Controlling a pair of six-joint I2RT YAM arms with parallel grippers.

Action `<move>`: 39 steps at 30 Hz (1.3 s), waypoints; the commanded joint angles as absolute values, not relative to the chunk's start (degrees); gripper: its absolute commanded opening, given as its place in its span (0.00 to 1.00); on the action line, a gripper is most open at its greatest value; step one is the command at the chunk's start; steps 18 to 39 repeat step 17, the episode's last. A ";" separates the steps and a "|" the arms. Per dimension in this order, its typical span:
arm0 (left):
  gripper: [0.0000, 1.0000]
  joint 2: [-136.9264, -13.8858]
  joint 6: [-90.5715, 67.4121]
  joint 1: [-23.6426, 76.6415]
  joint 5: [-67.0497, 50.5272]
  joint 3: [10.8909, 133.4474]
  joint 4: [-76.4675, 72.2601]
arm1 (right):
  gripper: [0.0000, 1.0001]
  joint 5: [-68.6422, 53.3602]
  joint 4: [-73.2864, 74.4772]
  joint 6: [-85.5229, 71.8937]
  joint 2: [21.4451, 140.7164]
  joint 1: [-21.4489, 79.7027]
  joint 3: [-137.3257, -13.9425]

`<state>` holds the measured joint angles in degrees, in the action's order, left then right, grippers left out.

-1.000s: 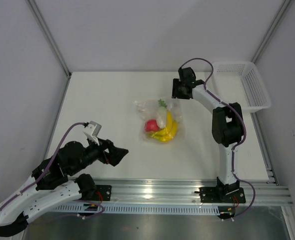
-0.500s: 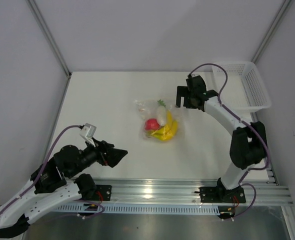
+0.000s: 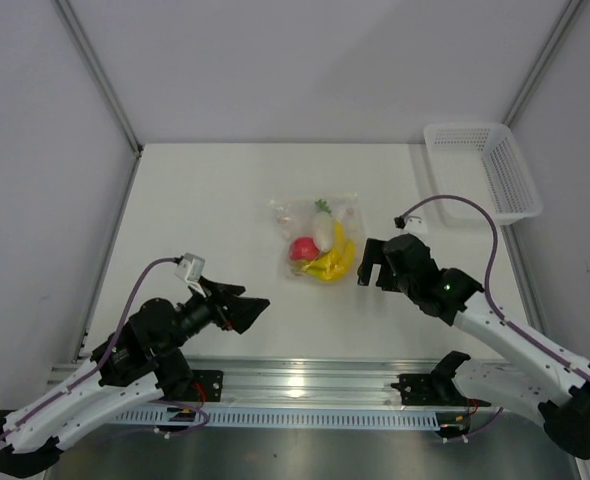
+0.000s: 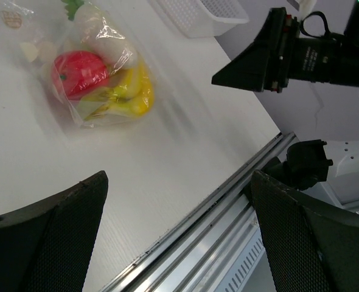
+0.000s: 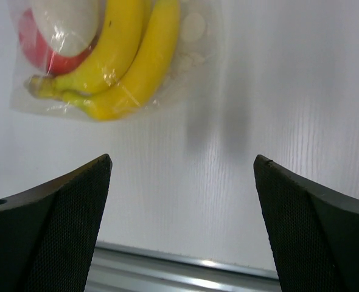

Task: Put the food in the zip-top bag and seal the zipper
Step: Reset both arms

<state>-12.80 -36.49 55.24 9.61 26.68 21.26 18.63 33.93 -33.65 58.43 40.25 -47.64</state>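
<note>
Crinkly clear zip-top bag (image 3: 317, 242), food-filled

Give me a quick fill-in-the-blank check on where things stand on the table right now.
1. The banana bunch, the red fruit and the radish all lie inside the ____.
2. The left gripper and the right gripper both stand ____, holding nothing.
3. The white mesh basket sits at the table's far ____ corner.

Missing words: zip-top bag; open; right.
</note>
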 commanded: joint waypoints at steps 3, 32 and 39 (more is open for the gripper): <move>1.00 -12.22 -37.09 54.41 7.03 23.12 11.52 | 0.99 23.46 36.73 -47.10 47.82 47.54 -40.53; 1.00 -5.54 -44.72 50.71 -13.07 7.50 -12.19 | 1.00 24.35 39.13 -51.16 34.14 55.54 -35.43; 1.00 -5.54 -44.72 50.71 -13.07 7.50 -12.19 | 1.00 24.35 39.13 -51.16 34.14 55.54 -35.43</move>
